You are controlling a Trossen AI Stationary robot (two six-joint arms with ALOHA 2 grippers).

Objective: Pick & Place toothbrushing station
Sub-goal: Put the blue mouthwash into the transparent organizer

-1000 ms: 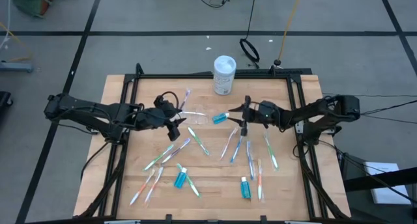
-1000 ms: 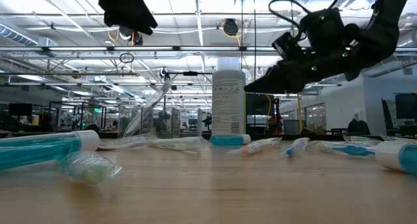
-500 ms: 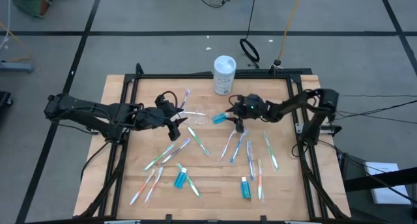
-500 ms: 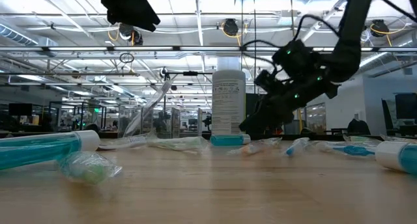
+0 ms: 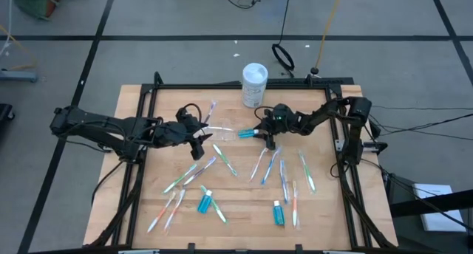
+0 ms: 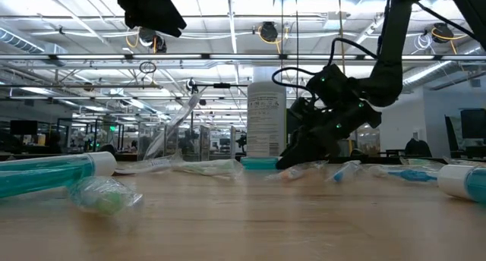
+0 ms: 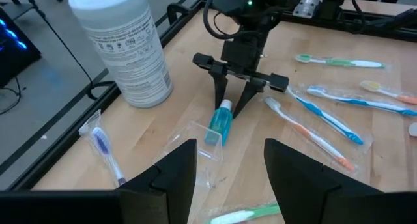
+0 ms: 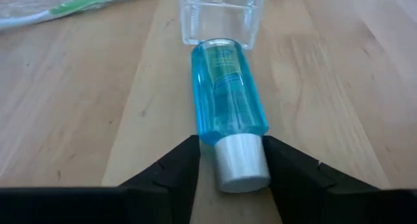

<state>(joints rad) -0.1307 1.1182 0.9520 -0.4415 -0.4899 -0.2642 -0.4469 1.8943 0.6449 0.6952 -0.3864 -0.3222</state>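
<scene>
Wooden table — right gripper lowered, fingers spread astride mouthwash bottle; left gripper unmoved, parted.

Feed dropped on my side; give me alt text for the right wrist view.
The right end effector straddles the white-capped end of a teal mouthwash bottle lying on the wooden table, fingers open either side. The clear plastic cup lies just beyond the bottle, a wrapped green toothbrush farther off.

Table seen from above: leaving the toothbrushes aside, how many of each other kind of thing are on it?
Small teal mouthwash bottles with white caps: 3
Small clear plastic cup: 1
Tall white cylindrical canister: 1
Total: 5
</scene>
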